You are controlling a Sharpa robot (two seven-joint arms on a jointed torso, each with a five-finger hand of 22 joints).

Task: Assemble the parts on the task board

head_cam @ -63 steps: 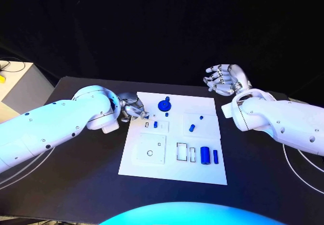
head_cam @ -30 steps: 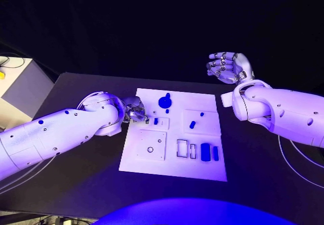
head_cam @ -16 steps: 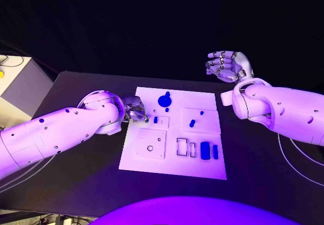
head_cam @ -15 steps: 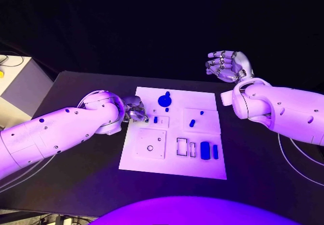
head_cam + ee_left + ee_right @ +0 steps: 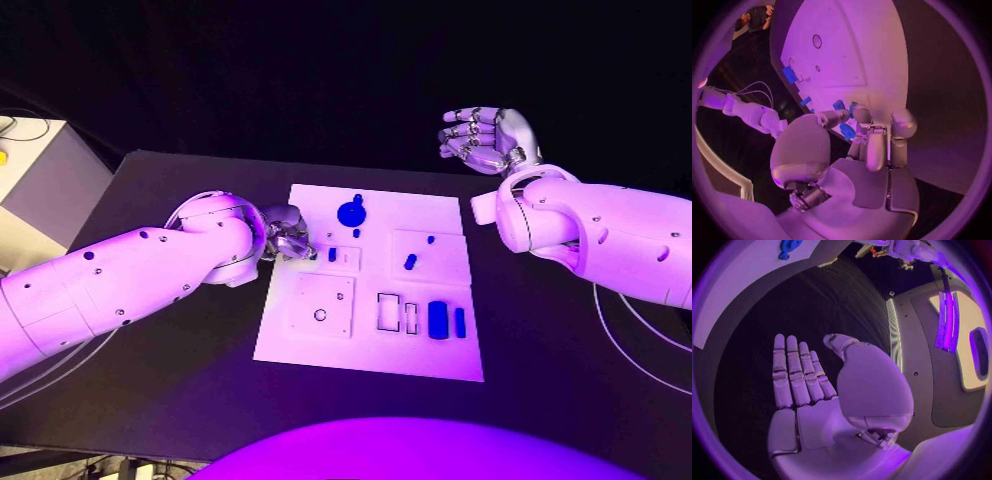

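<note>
Black table (image 5: 173,390), white task board (image 5: 361,355) at centre. Left hand (image 5: 289,236) at board's left edge, upper portion; fingers curled, pinching a small blue part (image 5: 847,131) between thumb and fingertips. Right hand (image 5: 483,138) raised beyond board's far right corner, fingers partly curled and close together, holding nothing. Other blue parts seated on board: round knobbed piece (image 5: 352,213) near far edge, two upright bars (image 5: 447,322) near right side.

I count one white rectangular task board (image 5: 368,350) on one black table (image 5: 159,390), about seven small blue parts (image 5: 437,322), and two silver hands (image 5: 287,236).
</note>
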